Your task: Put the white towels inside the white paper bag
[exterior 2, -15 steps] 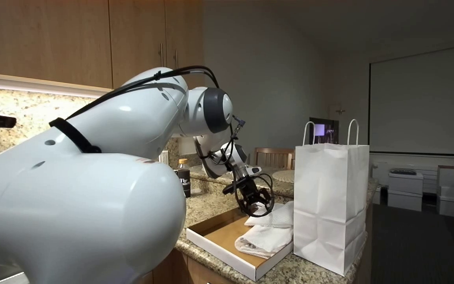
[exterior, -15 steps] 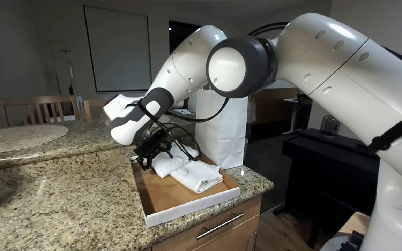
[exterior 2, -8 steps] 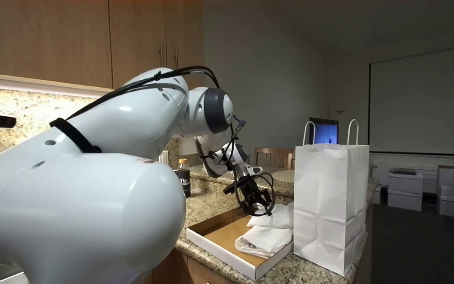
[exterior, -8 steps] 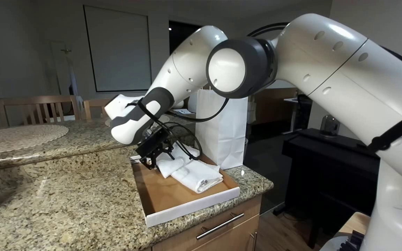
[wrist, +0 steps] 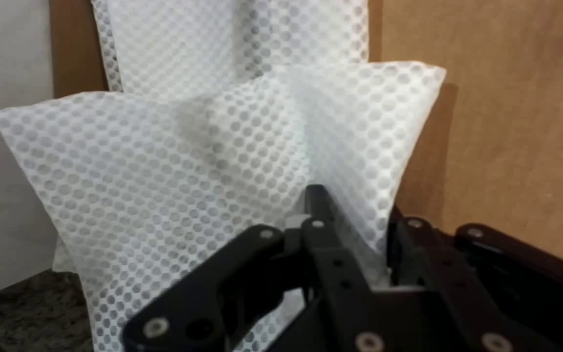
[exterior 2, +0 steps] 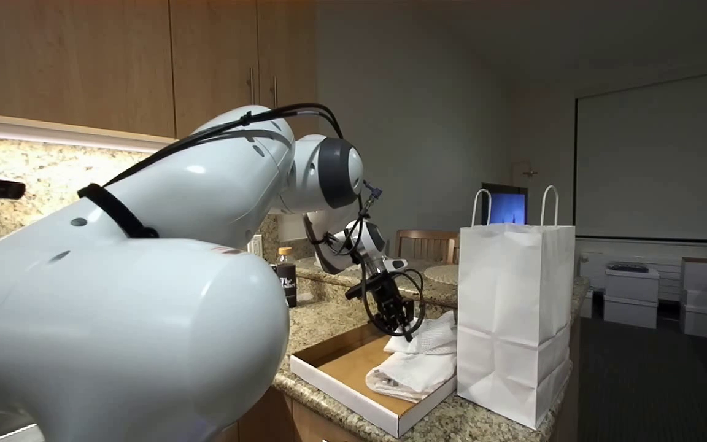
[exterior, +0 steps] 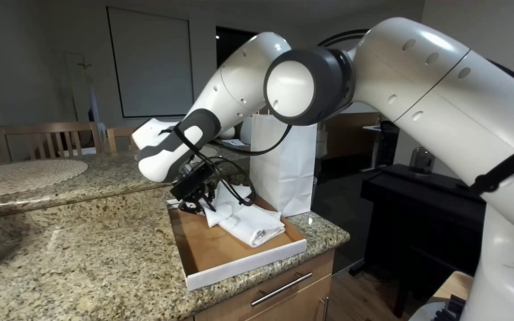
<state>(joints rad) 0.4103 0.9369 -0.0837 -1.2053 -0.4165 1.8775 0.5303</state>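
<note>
One tray (exterior 2: 353, 365) sits farthest left in an exterior view, just beside the bag (exterior 2: 507, 294); whether their sides touch I cannot tell. Next along, left of the bag and well below its top, is the gripper (wrist: 355, 201). Its fingers (wrist: 319, 200) have a fold of the upper towel (wrist: 198, 176) between them in the wrist view, so I judge it closing on that cloth, near the edge away from the bag.

From there the upper towel spreads toward the bag, rumpled, with no clear long axis; its far corner is close, and contact with the bag cannot be made out. Partly under it, also left of the bag and on the tray, lies the lower towel (exterior 2: 412, 371), folded, free of the gripper.

Farthest right stands the bag itself, upright, its handles (exterior 2: 550, 187) raised. Its opening is above the gripper and to the right: the coming move turns on that. With a single gripper, nearness needs no choosing. I take the grasp to be the step in hand, with neither of these towels bagged yet. A lift beside the bag should come first, until the hanging cloth clears the top, and only then a move right, over it. Since the loose part faces the bag, it could drag up the paper or snag a handle.
</note>
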